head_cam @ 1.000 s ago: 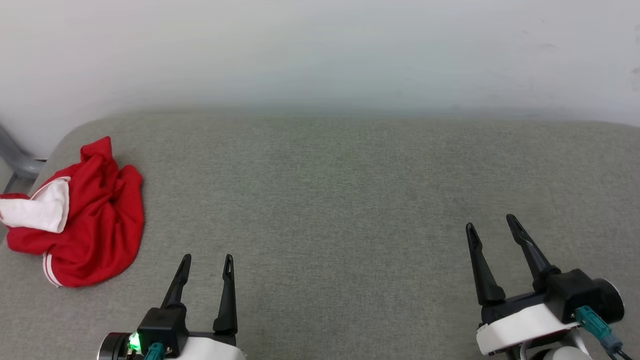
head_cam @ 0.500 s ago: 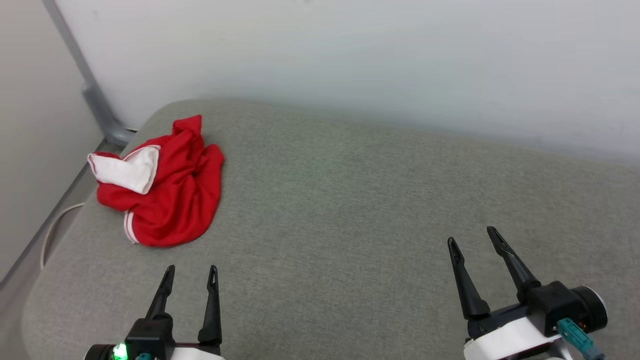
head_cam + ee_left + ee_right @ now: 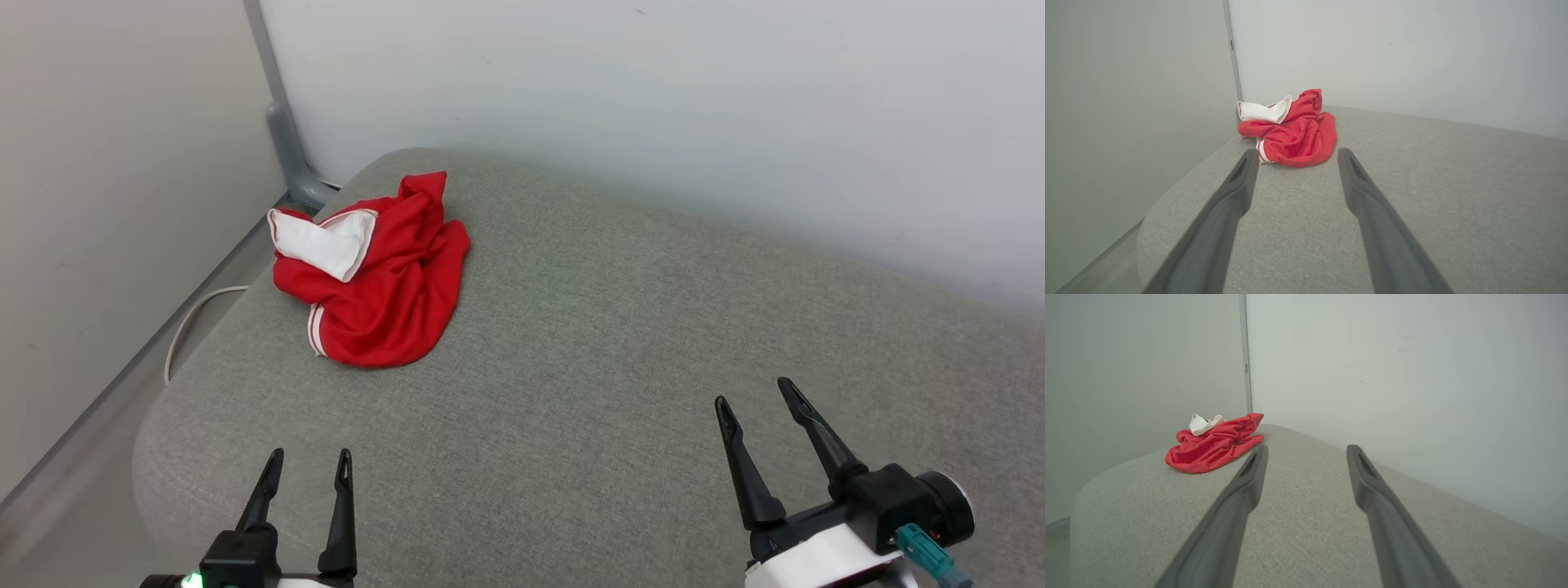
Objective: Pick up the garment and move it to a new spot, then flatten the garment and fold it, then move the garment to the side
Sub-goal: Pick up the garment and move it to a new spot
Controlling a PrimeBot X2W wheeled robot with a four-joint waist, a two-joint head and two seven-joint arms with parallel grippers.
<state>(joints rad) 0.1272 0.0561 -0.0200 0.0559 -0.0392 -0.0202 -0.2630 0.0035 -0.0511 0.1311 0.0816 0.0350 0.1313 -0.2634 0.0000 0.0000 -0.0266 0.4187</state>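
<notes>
head view: the camera has swung toward the robot's left over the past second, bringing the crumpled red garment (image 3: 392, 286) from the frame's left edge to its upper left. the garment itself has not moved on the grey padded surface (image 3: 620, 351). it lies bunched near the surface's far left corner, close to the wall (image 3: 653, 98) and a grey post (image 3: 282, 122). one white sleeve (image 3: 331, 241) is folded on top, and a strip of red-and-white trim (image 3: 314, 331) shows at its near edge. no lettering or number is visible. a pale cable (image 3: 192, 314) trails just off the surface's left edge.

the left gripper (image 3: 311, 453) sits at the bottom left of the frame, jaws apart and empty, pointing roughly toward the garment but well short of it. the right gripper (image 3: 753, 390) is at the lower right, jaws likewise apart and holding nothing, well apart from the cloth. in the left wrist view the garment is framed between the open jaws, further along the surface. in the right wrist view it lies off to the left of them.

the turn looks like the robot lining up on its target. the task is at its very start, with the pick-up not yet begun. the left arm seems the better placed to reach. the wide bare stretch of surface to the right offers room for the new spot and for the flattening and folding.
</notes>
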